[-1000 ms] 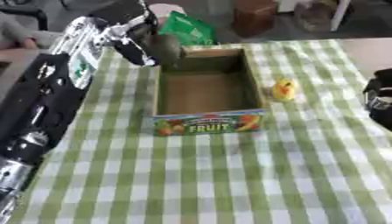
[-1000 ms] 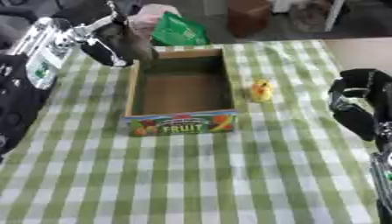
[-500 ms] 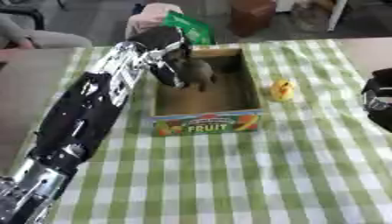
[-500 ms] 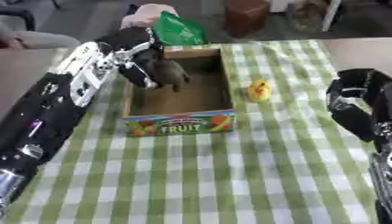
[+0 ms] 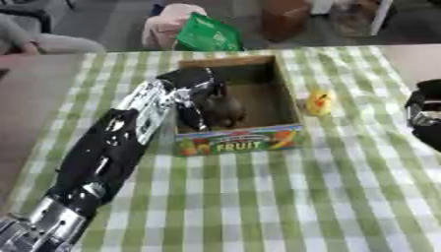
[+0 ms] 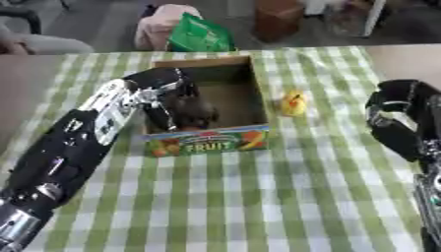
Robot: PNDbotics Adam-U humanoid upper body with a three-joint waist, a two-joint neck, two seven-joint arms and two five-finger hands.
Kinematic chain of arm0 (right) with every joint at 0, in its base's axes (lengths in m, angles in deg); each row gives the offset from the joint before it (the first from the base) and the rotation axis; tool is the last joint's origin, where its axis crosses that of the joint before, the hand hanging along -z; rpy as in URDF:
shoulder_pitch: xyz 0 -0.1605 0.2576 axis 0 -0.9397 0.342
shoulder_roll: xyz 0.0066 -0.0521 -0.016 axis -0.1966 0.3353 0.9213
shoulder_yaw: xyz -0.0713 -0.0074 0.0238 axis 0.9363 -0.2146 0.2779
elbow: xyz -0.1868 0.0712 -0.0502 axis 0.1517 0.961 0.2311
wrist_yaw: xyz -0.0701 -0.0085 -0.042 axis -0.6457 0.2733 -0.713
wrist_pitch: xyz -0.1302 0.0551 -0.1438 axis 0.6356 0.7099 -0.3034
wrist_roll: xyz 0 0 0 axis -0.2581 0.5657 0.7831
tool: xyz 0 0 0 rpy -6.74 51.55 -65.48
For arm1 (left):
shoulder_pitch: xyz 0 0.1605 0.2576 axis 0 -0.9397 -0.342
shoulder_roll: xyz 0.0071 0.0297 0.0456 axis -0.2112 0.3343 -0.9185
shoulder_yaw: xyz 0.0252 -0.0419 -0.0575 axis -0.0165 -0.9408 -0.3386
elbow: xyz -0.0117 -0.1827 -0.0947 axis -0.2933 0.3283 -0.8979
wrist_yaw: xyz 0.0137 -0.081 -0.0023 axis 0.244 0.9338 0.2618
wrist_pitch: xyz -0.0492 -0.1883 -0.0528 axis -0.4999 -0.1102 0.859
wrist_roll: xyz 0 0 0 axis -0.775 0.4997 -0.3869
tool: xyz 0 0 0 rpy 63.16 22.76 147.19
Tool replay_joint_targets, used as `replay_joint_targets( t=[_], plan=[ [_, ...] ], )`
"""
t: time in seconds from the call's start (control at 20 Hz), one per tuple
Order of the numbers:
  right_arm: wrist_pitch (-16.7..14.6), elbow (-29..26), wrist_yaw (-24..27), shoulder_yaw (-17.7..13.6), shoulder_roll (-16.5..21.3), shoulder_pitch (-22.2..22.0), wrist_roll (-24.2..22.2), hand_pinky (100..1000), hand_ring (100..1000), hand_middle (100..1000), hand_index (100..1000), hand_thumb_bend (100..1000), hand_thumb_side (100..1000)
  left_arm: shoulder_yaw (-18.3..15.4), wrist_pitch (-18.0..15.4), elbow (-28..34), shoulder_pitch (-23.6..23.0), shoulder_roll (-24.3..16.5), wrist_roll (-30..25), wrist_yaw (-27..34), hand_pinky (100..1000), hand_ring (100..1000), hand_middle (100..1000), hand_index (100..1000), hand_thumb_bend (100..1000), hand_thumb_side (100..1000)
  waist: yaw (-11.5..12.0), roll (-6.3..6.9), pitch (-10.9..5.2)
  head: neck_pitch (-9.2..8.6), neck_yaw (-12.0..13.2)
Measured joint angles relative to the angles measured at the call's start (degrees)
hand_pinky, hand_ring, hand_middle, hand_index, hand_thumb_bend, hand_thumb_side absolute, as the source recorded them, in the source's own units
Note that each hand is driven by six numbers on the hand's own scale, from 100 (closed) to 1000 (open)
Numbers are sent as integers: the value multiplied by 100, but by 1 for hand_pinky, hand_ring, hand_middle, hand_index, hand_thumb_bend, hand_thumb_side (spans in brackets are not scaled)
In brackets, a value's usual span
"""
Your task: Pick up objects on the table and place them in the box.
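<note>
the black and silver left hand [image 5: 215, 106] is down inside the open cardboard box with the fruit-printed front [image 5: 241, 140], fingers curled round a dark rounded object [image 5: 226, 112] that sits low against the box floor, right under the palm. the small yellow duck-shaped toy [image 5: 320, 102] stands on the green and white checked tablecloth [image 5: 258, 197], off to the hand's right, just beyond the box's right wall. the right hand [image 6: 400, 120] hangs at the right edge, well apart from the duck; its fingers i can't make out.
</note>
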Motion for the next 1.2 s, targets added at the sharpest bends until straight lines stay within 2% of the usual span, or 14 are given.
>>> replay_joint_targets(
  t=[0.15, 0.25, 0.45, 0.65, 0.9, 1.2],
  plan=[
    [5, 0, 0, -15, 0, 0, 9, 639, 659, 561, 660, 100, 100, -224, -55, 213, -13, -53, 86, 168, 774, 730, 714, 793, 862, 336, 50, -1, 1, -2, -45],
    [6, 1, 0, -37, 5, -1, 12, 640, 659, 561, 664, 100, 100, -423, -106, 482, -77, -166, 234, 333, 774, 723, 703, 788, 864, 342, 73, 2, 1, -3, -73],
    [12, 6, -9, -50, 74, 19, 23, 641, 660, 563, 668, 111, 100, -800, -108, 1106, -354, -332, 609, 716, 755, 675, 633, 763, 853, 263, 136, 1, 0, -4, -120],
    [8, 76, -52, -46, 242, 199, 15, 643, 663, 565, 678, 123, 100, -1087, -47, 1731, -765, -332, 994, 1106, 744, 661, 618, 756, 844, 222, 199, -17, -1, -4, -163],
    [-27, 304, -155, 63, 610, 567, -100, 644, 666, 569, 696, 154, 100, -1158, 208, 2483, -1370, -366, 1457, 1571, 724, 630, 594, 749, 836, 182, 285, -16, 3, -7, -227],
    [-139, 831, -261, 322, 1073, 1048, -317, 646, 671, 577, 709, 187, 100, -1153, 724, 3327, -2230, -419, 2005, 2125, 717, 620, 584, 746, 820, 174, 349, -16, 17, -11, -292]
  ],
)
